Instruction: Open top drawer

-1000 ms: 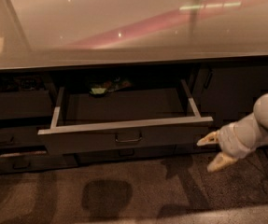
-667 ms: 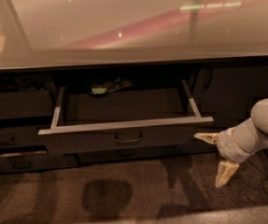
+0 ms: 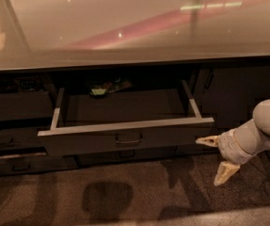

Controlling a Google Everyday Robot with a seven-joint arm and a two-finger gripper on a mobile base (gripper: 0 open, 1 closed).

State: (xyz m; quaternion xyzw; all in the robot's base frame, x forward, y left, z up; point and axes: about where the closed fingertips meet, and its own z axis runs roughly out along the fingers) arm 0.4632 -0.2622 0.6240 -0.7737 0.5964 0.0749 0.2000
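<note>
The top drawer (image 3: 125, 138) stands pulled out from under the glossy counter, its dark grey front facing me with a small bail handle (image 3: 129, 139) at its middle. Its shallow tray (image 3: 125, 108) shows, with a small green packet (image 3: 107, 87) at the back. My gripper (image 3: 215, 157) hangs low at the right, beside the drawer's right front corner and apart from it. It is open, with one cream finger (image 3: 207, 140) level with the drawer front and the other (image 3: 226, 172) pointing down toward the floor. Nothing is between them.
A wide glossy counter (image 3: 134, 27) overhangs the cabinet. Slimmer drawer fronts (image 3: 12, 140) sit at the left, one slightly ajar below. A flat dark door (image 3: 242, 95) is at the right. Speckled floor (image 3: 125, 197) lies in front.
The gripper has brought its fingers slightly closer together, and the arm has drawn slightly back to the right. The drawer has stayed pulled out.
</note>
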